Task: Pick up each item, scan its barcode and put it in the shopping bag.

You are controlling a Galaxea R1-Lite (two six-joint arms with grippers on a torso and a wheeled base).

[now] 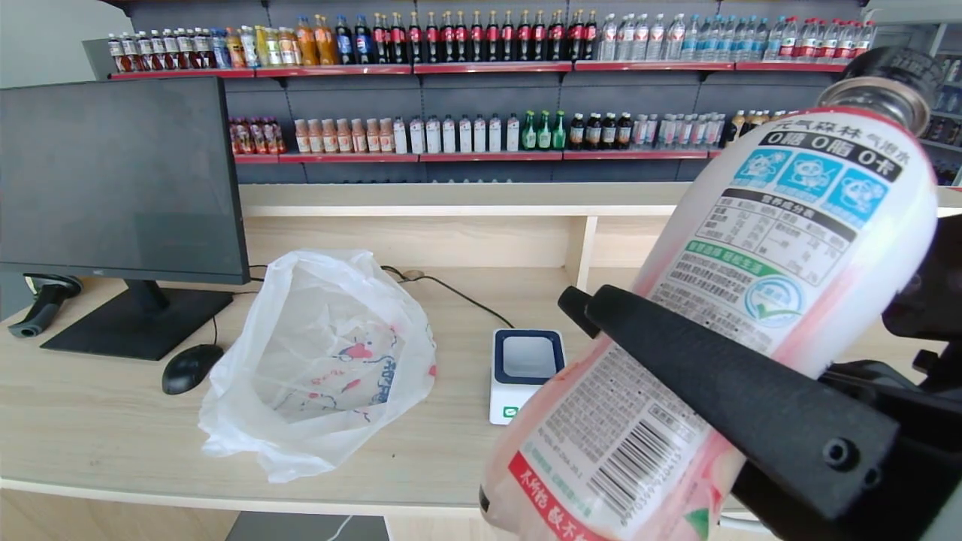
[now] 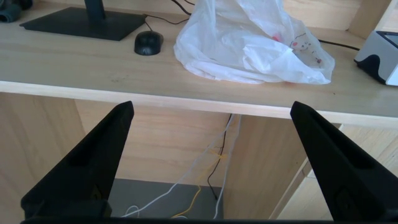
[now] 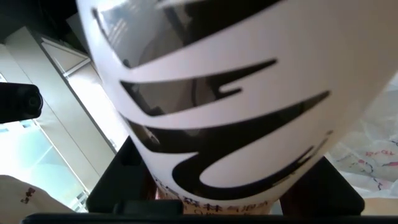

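A pink-and-white drinks bottle with a dark cap is tilted close in front of the head camera, its barcode facing out near its base. My right gripper is shut on the bottle, one black finger lying across the label. The bottle also shows in the right wrist view. On the counter to the left lies a white plastic shopping bag, crumpled with its mouth open upward. A small white barcode scanner stands between the bag and the bottle. My left gripper is held open, level, in front of the counter's edge, holding nothing.
A black monitor stands at the counter's left, with a mouse in front and a handheld scanner at the far left. A cable runs behind the bag. Shelves of bottled drinks line the back wall.
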